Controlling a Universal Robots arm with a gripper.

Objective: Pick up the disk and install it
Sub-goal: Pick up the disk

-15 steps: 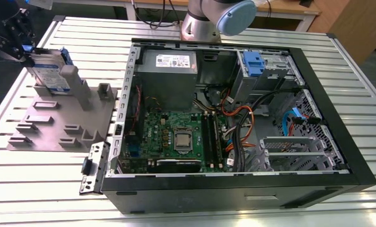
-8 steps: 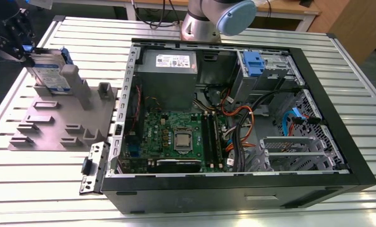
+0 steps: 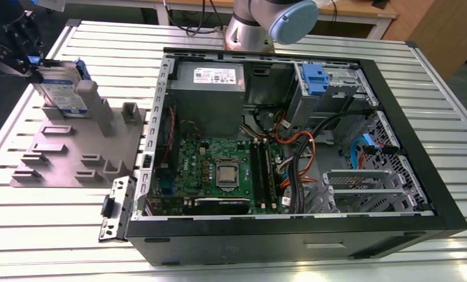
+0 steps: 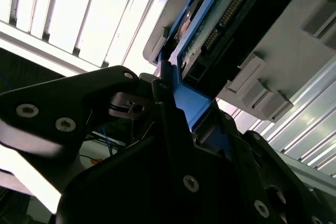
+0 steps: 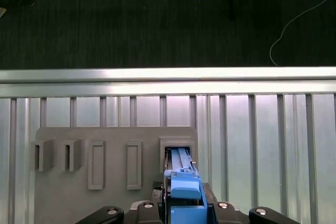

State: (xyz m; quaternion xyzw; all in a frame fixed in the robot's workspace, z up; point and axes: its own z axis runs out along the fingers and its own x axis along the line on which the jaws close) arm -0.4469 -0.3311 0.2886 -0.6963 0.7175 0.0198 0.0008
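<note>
The disk (image 3: 61, 89), a silver drive with a white-and-blue label in a blue carrier, stands on edge at the far end of a grey fixture plate (image 3: 69, 150), at the exterior view's left. My gripper (image 3: 36, 64) is at its upper edge, shut on the blue carrier. In the first wrist view the carrier (image 5: 184, 184) runs between my fingers down to a slot (image 5: 177, 149) in the plate. The second wrist view shows the disk's green circuit-board underside (image 4: 210, 24) and the carrier held in my gripper (image 4: 185, 113).
An open black computer case (image 3: 296, 232) lies on the slatted metal table (image 3: 45, 235), at the exterior view's right of the plate. Inside are a power supply (image 3: 210, 76), a motherboard (image 3: 217, 173), cables and a drive bay with a blue latch (image 3: 315, 79). The arm's base (image 3: 253, 26) stands behind the case.
</note>
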